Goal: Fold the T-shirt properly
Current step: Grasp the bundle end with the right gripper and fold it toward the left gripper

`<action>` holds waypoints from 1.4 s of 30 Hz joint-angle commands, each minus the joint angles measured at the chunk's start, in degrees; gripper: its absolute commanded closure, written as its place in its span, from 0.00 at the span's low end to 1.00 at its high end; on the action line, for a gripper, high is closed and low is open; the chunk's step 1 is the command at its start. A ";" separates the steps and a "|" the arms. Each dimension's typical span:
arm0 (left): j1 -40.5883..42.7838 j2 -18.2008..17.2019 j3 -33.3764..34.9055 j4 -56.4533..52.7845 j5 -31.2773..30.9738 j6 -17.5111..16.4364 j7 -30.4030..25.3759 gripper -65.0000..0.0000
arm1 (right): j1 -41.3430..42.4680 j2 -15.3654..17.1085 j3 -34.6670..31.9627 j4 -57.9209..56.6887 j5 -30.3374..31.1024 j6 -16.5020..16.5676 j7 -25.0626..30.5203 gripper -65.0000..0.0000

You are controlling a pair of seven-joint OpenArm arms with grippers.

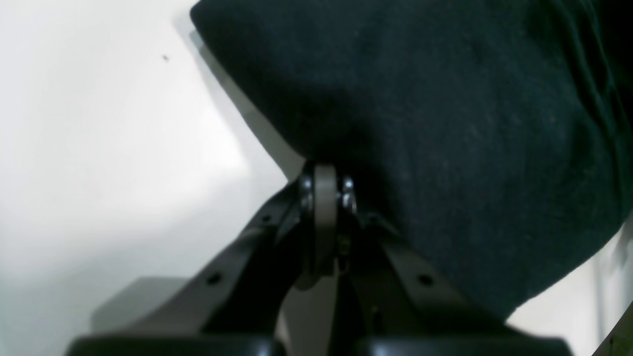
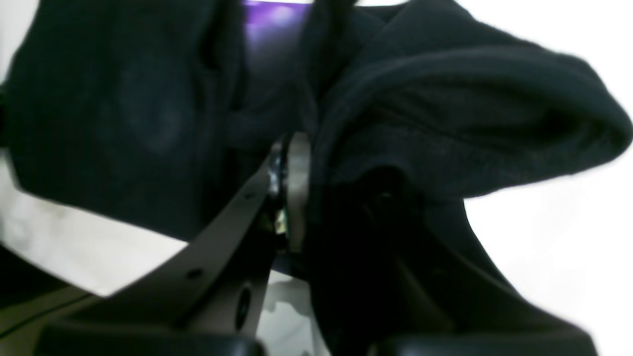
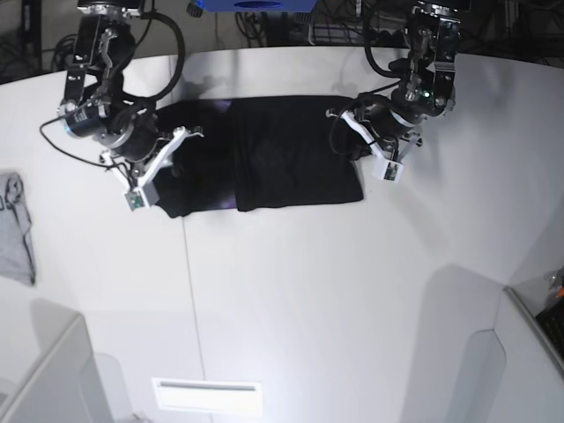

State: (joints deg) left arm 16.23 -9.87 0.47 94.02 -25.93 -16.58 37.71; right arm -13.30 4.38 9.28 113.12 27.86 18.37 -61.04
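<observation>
The black T-shirt lies partly folded on the white table, a darker doubled panel in its middle. My left gripper is at its right edge. In the left wrist view the left gripper is shut, with the shirt's edge at the fingertips and a shadow under the cloth. My right gripper is at the shirt's left edge. In the right wrist view the right gripper is shut on bunched black cloth that drapes over one finger. A strip of purple print shows behind.
A small grey garment lies at the table's left edge. A blue object and cables sit beyond the far edge. A white rectangular plate lies near the front edge. A seam runs down the table.
</observation>
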 commanded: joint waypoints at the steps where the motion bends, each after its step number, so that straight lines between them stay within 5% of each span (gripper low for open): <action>1: 0.17 -0.29 0.19 0.53 0.48 0.01 1.19 1.00 | 0.51 0.15 -0.97 1.21 0.93 -0.83 1.21 1.00; 17: 0.69 -1.60 0.28 0.53 0.48 0.01 1.27 1.00 | 0.86 -5.04 -11.26 2.18 0.93 -6.28 1.74 1.00; 42: 0.17 -2.40 4.67 0.53 0.48 0.09 1.27 1.00 | 1.74 -8.82 -17.94 2.09 0.93 -6.46 1.74 1.00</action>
State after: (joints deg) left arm 16.12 -11.79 5.23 94.13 -26.17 -16.64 37.23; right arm -12.23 -4.10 -8.62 114.15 27.70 11.75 -60.60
